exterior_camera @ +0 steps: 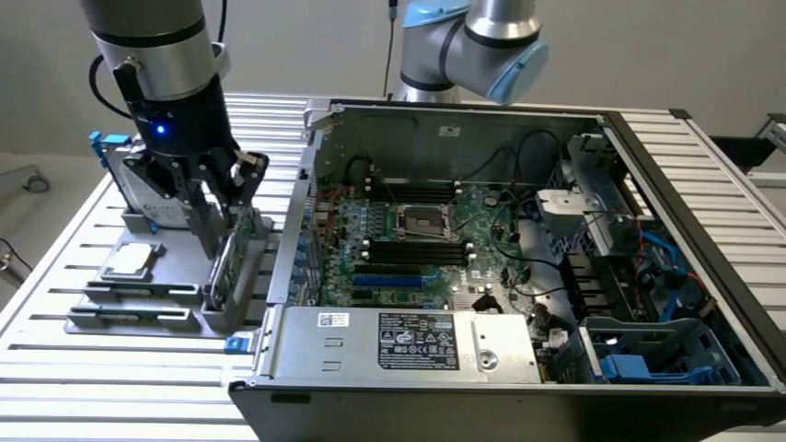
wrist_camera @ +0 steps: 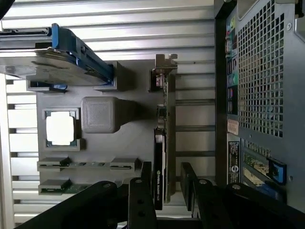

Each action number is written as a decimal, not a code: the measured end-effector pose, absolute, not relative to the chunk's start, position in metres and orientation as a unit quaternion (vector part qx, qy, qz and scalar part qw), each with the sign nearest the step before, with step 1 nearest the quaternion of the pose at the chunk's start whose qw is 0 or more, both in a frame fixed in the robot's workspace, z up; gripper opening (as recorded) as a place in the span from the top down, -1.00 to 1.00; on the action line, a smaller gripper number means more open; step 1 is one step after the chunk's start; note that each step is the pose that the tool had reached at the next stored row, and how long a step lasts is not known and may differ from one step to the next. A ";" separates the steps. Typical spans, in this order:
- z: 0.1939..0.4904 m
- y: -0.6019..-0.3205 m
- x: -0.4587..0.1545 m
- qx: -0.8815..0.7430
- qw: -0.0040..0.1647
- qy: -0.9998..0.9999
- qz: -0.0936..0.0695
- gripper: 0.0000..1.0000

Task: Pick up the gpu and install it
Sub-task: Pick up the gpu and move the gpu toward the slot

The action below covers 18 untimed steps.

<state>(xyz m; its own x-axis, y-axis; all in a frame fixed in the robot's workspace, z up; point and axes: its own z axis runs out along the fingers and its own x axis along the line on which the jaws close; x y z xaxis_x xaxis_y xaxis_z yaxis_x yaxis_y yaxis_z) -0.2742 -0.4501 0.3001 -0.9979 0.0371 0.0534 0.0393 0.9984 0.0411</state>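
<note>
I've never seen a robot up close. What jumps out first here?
A computer case lies open on the exterior view's right, its green circuit board bare. On that view's left, the robot's black tool hangs over a grey parts stand, its open jaws either side of a graphics card standing on edge.

Gripper [wrist_camera: 165,185] fingers [wrist_camera: 142,191] spread either side of gpu [wrist_camera: 162,143], card on edge in grey holder [wrist_camera: 136,143], w/ CPU chip [wrist_camera: 61,130], hard drive [wrist_camera: 43,62], PC case [wrist_camera: 267,86] beside.

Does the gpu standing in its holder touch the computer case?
Apart. The wrist view shows bare table slats between the gpu, which stands on edge in the gray holder, and the computer case.
</note>
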 end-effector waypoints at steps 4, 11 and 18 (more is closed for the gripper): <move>0.293 -0.453 -0.275 -0.019 0.026 -0.999 -0.021 0.23; 0.280 -0.453 -0.275 -0.018 0.026 -0.999 -0.021 0.23; 0.267 -0.452 -0.276 -0.018 0.026 -0.999 -0.021 0.23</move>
<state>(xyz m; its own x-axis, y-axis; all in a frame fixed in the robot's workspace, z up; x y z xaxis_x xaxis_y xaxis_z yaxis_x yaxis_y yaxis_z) -0.2759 -0.4523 0.2673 -0.9980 0.0353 0.0532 0.0375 0.9985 0.0410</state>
